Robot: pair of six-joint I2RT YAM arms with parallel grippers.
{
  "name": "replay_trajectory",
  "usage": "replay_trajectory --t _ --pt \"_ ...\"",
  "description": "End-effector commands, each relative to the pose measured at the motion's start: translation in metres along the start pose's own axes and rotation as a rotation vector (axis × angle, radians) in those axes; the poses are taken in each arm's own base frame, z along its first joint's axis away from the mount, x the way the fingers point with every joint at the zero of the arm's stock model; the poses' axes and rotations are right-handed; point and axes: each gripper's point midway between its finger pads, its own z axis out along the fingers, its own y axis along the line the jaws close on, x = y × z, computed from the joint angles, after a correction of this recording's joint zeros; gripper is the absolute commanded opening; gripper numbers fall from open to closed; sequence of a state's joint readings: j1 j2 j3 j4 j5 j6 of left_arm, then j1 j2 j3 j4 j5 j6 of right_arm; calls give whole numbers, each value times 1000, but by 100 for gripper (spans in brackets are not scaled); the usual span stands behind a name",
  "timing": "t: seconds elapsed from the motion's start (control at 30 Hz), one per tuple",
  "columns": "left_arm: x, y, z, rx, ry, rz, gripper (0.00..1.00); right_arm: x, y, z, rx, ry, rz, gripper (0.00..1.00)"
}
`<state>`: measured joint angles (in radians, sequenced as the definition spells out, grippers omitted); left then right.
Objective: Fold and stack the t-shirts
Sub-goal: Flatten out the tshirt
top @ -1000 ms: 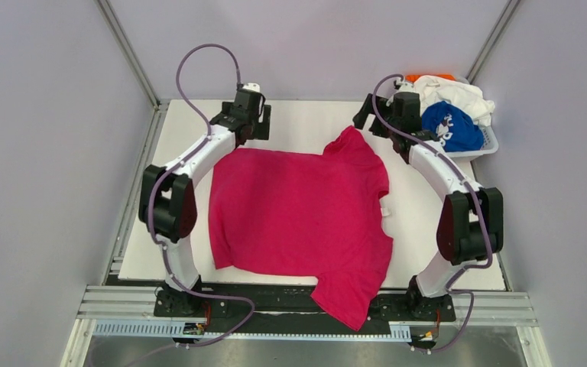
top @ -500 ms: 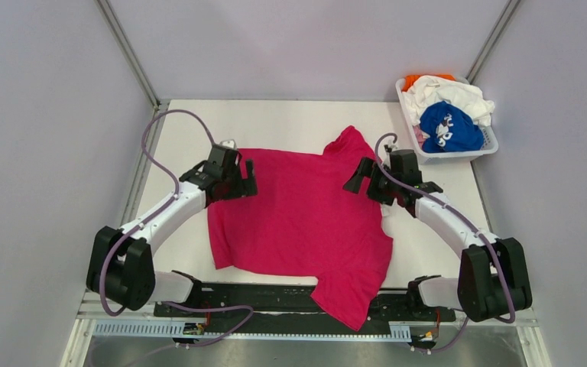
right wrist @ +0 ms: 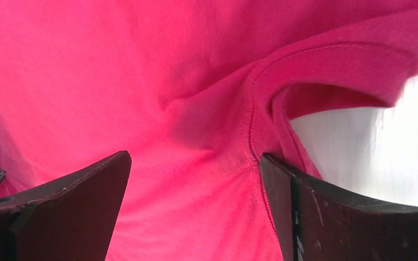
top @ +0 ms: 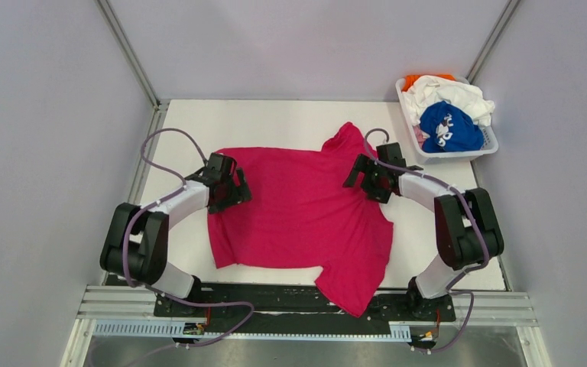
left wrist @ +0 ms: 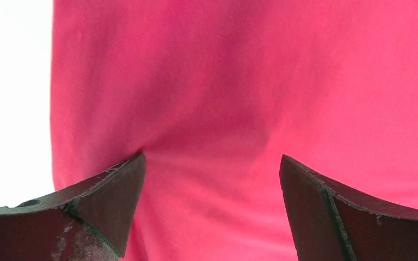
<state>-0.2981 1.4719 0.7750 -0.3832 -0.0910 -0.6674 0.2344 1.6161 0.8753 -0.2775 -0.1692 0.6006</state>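
White tabletop (top: 290,122) fills a grey-walled cell, and the pink t-shirt (top: 298,214) lies spread flat across its middle.

The left gripper (top: 235,189) stands with jaws wide apart and nothing between them, low over the pink t-shirt's left edge. In the left wrist view the left gripper (left wrist: 212,163) has pink cloth (left wrist: 250,81) under it, with one fingertip (left wrist: 125,179) right beside the straight hem line, where bare white surface begins. The right gripper (top: 363,177) is spread just as wide and also holds nothing, low over the shirt's right side. Its wrist view shows the right gripper (right wrist: 196,160) over the ribbed collar (right wrist: 305,60), with white table showing through the neck opening.

One sleeve (top: 348,138) points to the far side. The other sleeve (top: 351,294) hangs over the near table edge onto the black rail. Bare table runs along the shirt's far edge, down its left edge, and on its right.

Beyond the shirt's far right corner a white slotted basket (top: 458,156) holds the blue t-shirt (top: 462,134), the white t-shirt (top: 447,93) and the orange t-shirt (top: 416,79), all bunched. White print (top: 445,126) on the blue one is too small to read.
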Motion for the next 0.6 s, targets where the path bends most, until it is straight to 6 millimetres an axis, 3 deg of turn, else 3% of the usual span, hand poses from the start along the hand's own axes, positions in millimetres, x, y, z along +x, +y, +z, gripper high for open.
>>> replay_trajectory --t 0.0,0.17,0.2,0.23,0.27,0.3,0.33,0.37,0.4,0.43,0.47,0.5,0.57 --pt "-37 2 17 -18 -55 -34 100 -30 -34 27 124 -42 47 100" --pt "-74 -8 33 -35 -76 46 100 -77 -41 38 135 -90 65 100" --pt "-73 -4 43 -63 -52 57 100 -86 -42 41 137 -99 69 100" --pt "-88 -11 43 -59 -74 63 100 -95 -42 43 135 -107 71 100" --pt "-86 -8 54 -74 -41 69 100 -104 -43 47 135 -113 77 100" --pt "-101 -16 54 -60 -60 75 100 -111 -44 51 134 -117 83 100" --pt "-100 -16 64 -68 -36 78 100 -123 -41 53 125 -130 83 100" --pt "-115 -24 64 -52 -62 86 100 -132 -40 55 123 -141 82 100" --pt "-116 -25 72 -56 -49 91 100 -140 -41 57 125 -152 78 100" --pt "-134 -34 70 -39 -79 95 100 -149 -39 58 124 -170 72 100" --pt "-134 -35 73 -40 -62 99 100 -158 -37 56 122 -185 62 100" --pt "-153 -46 66 -18 -95 108 100 -167 -32 51 117 -204 50 100" --pt "-167 -58 53 18 -115 124 100 -181 -22 37 103 -243 26 100"
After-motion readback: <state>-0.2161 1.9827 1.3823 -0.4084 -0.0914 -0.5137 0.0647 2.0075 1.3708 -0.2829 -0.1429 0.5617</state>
